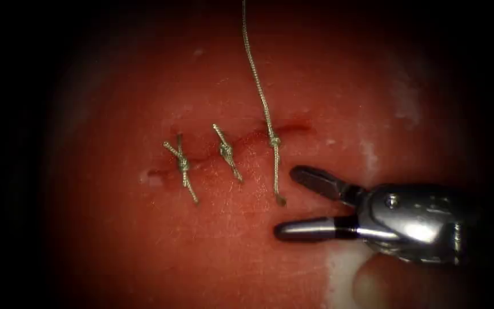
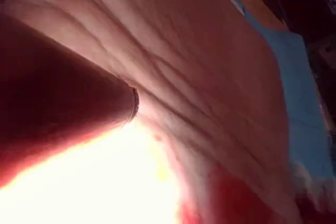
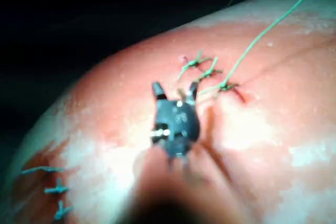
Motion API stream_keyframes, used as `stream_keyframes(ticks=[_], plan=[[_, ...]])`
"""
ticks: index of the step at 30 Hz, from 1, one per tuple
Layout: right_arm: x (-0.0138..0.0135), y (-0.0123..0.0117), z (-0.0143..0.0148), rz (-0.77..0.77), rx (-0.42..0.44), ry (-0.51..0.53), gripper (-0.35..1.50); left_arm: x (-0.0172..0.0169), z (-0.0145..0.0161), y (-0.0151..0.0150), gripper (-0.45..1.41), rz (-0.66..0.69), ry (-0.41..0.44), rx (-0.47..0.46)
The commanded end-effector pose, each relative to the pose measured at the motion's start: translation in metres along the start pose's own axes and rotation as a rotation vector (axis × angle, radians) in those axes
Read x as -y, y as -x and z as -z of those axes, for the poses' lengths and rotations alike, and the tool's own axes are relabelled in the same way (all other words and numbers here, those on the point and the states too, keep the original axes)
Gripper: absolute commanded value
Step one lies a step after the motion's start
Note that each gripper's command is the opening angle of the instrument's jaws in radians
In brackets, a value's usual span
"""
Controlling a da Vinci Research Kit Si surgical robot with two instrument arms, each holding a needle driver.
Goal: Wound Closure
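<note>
The tissue (image 1: 144,240) has a cut (image 1: 247,139) running across it, crossed by three knotted stitches (image 1: 183,166) (image 1: 225,151) (image 1: 274,140). From the rightmost knot a long thread (image 1: 257,74) runs up out of the picture, and a short tail (image 1: 278,183) lies toward the near side. My right tool (image 1: 287,201) comes in from the right with its jaws open and nothing between them, the tail's end just at their gap. In the right wrist view the open right tool (image 3: 175,90) sits beside the stitches (image 3: 212,72) and the thread (image 3: 262,32). The left wrist view has the left shaft (image 2: 68,114) over tissue (image 2: 199,66).
Pale white patches (image 1: 344,269) mark the tissue at the right and near the tool's wrist. Another row of stitches (image 3: 55,188) lies on the tissue in the right wrist view. A blue cloth (image 2: 302,93) borders the tissue in the left wrist view.
</note>
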Motion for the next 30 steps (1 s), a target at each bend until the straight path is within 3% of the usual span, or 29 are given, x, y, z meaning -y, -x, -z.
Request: stream_keyframes(ticks=[1, 4, 7, 9, 11, 16, 23, 30], plan=[[-0.0005, -0.0016, 0.0, -0.02, -0.019, 0.012, 1.33, -0.0004, -0.0001, -0.0012, -0.35, -0.001, 0.008, -0.021], [-0.002, -0.0042, 0.0008, -0.049, -0.03, 0.039, 1.32, -0.0017, 0.0008, -0.0025, -0.35, 0.003, 0.028, -0.042], [-0.0039, -0.0057, -0.0001, -0.077, -0.035, 0.089, 1.25, -0.0028, 0.002, -0.0035, -0.35, 0.005, 0.038, -0.064], [-0.0048, -0.0056, -0.0011, -0.081, -0.042, 0.102, 1.23, -0.0032, 0.0029, -0.0041, -0.35, 0.004, 0.048, -0.07], [-0.0063, -0.0042, -0.004, -0.101, -0.054, 0.117, 1.42, -0.0041, 0.0046, -0.005, -0.35, 0.002, 0.049, -0.07], [-0.0073, -0.0014, -0.0074, -0.125, -0.018, 0.112, 1.48, -0.0059, 0.0054, -0.0063, -0.35, -0.006, 0.058, -0.074], [-0.0074, -0.002, -0.0076, -0.13, -0.015, 0.108, 1.48, -0.0066, 0.0053, -0.0066, -0.35, -0.016, 0.054, -0.08], [-0.0075, -0.0018, -0.0098, -0.128, -0.016, 0.104, 1.47, -0.0081, 0.0062, -0.0073, -0.35, -0.023, 0.059, -0.093]])
